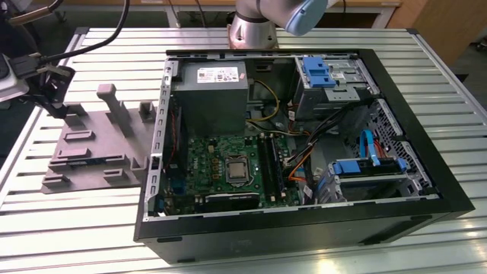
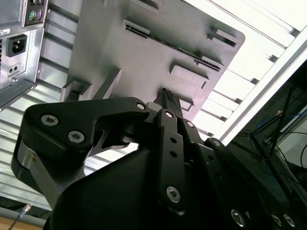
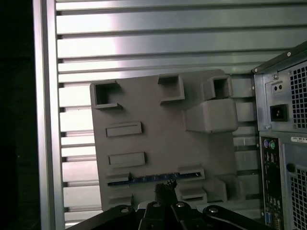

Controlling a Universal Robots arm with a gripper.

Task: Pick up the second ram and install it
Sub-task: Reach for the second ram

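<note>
First wrist view: second ram (image 3: 153, 178) in grey tray (image 3: 158, 129) slot, gripper (image 3: 165, 186) nr it, pressed together.

text legible: none | white label (image 1: 218, 74) on the grey power supply (image 1: 209, 105) in the computer case (image 1: 304, 228): print too small to read | white sticker (image 3: 298, 139) on the case's rear panel below the mains socket (image 3: 278, 113), first wrist view: print unreadable
</note>
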